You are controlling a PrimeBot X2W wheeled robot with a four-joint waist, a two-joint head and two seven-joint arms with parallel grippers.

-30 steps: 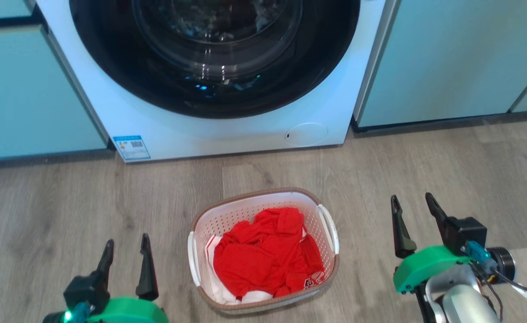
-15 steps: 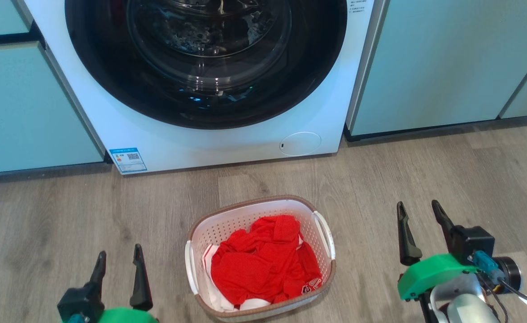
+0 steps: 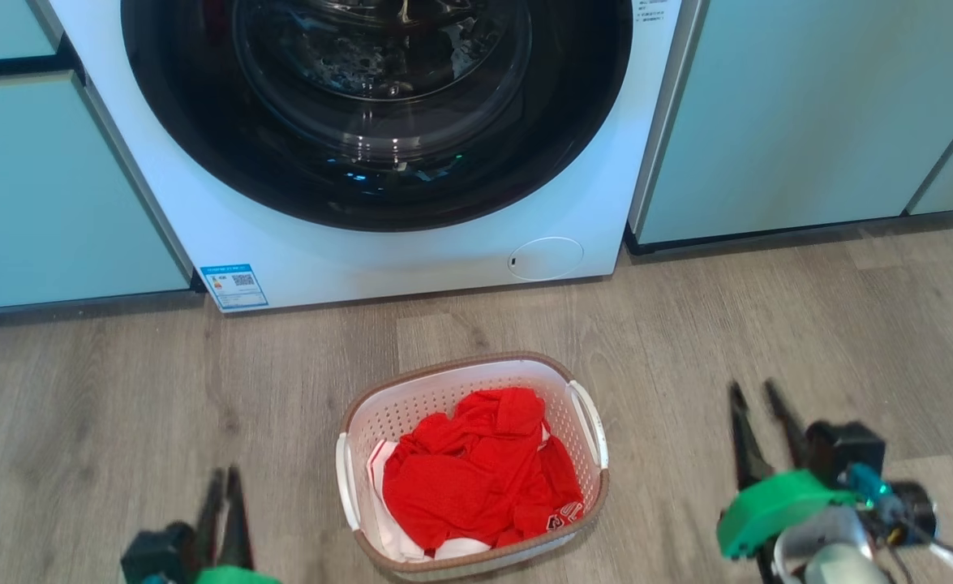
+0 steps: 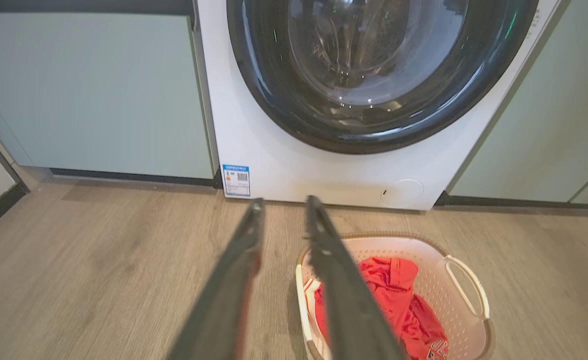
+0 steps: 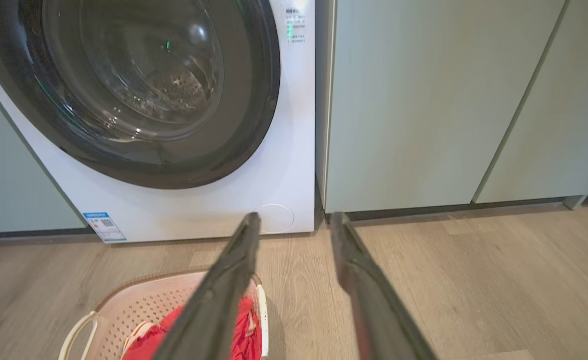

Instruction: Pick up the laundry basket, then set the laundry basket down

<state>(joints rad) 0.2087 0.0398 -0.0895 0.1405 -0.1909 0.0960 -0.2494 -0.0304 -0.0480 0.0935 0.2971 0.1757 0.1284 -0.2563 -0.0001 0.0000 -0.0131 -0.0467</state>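
Note:
The laundry basket [image 3: 411, 405] stands on the wood floor in front of the washing machine. It is white and perforated, with a brown rim and a white handle on each side, and it holds red clothing [image 3: 476, 470]. My left gripper [image 3: 225, 478] is low on the basket's left, apart from it, its fingers close together with a narrow gap and nothing between them. To the right of the basket, also apart from it, my right gripper [image 3: 753, 389] is open and empty. The left wrist view has the left gripper [image 4: 285, 201] over the floor to the basket's [image 4: 426, 265] left. In the right wrist view, the right gripper [image 5: 296, 216] is beyond the basket's [image 5: 143, 305] right handle.
The white washing machine [image 3: 411, 243] with its dark round door stands just behind the basket. Pale green cabinets [image 3: 784, 113] flank it on both sides. Open wood floor [image 3: 687, 324] lies around the basket.
Both grippers' fingers have drawn closer together, the left more than the right. Both have dropped slightly lower in the head view. The basket stays put.

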